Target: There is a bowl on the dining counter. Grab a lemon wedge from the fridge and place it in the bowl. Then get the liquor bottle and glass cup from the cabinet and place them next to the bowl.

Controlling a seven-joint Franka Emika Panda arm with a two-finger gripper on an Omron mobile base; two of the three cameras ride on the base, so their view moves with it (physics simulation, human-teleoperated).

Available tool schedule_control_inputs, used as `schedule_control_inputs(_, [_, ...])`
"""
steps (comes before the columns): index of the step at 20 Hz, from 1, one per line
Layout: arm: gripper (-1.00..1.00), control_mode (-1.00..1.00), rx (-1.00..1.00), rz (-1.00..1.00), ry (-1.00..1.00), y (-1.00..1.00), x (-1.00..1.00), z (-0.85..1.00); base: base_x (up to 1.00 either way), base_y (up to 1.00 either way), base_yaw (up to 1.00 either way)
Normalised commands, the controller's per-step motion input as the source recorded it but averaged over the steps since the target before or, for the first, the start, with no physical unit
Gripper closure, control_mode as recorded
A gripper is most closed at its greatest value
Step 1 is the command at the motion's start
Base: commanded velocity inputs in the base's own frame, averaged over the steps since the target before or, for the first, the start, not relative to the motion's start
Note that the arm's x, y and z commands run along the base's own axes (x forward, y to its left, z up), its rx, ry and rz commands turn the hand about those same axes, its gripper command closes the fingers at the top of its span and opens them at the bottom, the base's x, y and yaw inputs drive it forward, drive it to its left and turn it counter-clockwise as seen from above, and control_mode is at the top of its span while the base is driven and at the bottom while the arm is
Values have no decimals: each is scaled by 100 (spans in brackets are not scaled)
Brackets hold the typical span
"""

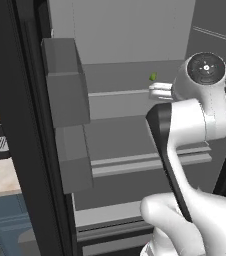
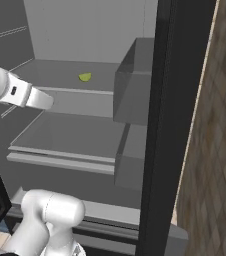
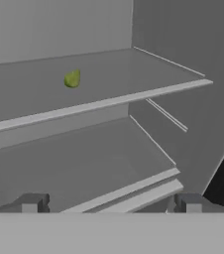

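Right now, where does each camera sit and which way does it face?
Left base view: behind the arm's left, facing the open fridge; white arm at lower right.
Right base view: behind the arm's right, facing the fridge shelves; arm at lower left.
Hand view: on the hand, looking along the open gripper at the shelves.
All share the lemon wedge on the upper shelf.

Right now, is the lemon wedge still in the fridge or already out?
In. The lemon wedge lies on the upper fridge shelf, apart from the open tool.
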Motion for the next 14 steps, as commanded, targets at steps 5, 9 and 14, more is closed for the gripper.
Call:
schedule_control_inputs(5, [-100, -100, 2, 2, -15, 0, 47, -1, 0, 0, 0])
schedule_control_inputs(9, [-100, -100, 0, 0, -18, 0, 39, 0, 0, 0, 0])
schedule_control_inputs(14, [-100, -100, 1, 0, -13, 0, 37, 0, 0, 0, 0])
